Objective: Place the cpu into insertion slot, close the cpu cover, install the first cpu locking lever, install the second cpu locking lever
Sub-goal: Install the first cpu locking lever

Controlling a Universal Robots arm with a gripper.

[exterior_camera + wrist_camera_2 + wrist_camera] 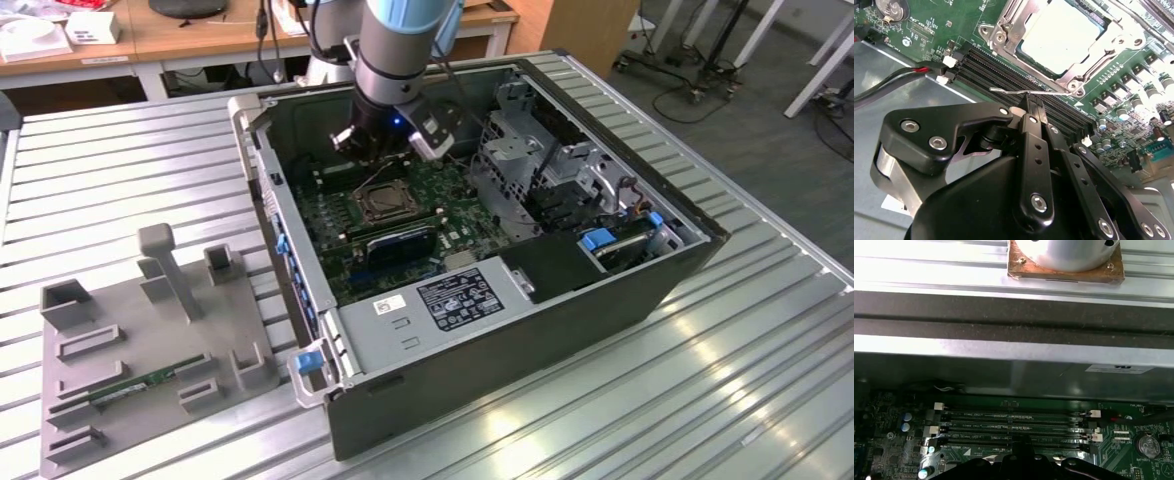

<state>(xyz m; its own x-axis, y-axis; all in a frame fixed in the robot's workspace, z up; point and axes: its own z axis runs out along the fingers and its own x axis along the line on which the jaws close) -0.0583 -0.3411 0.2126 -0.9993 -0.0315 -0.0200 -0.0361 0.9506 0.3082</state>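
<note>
Just past claw [1027, 101], cpu [1061, 35] seated under cover [1006, 25], lever [1009, 91] btwn

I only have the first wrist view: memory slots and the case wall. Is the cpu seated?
Observer: Yes. In the second wrist view the cpu sits in the insertion slot, and the cpu cover looks flat around it.
Operator: Where's the gripper tip?
Observer: The gripper, fingers closed together, has its tip at a thin wire locking lever that lies over the memory slots. I can't tell if it pinches the lever.
Operator: Anything outside the case?
Observer: In the exterior view a green memory stick lies in the grey fixture, at the exterior view's left of the case.
</note>
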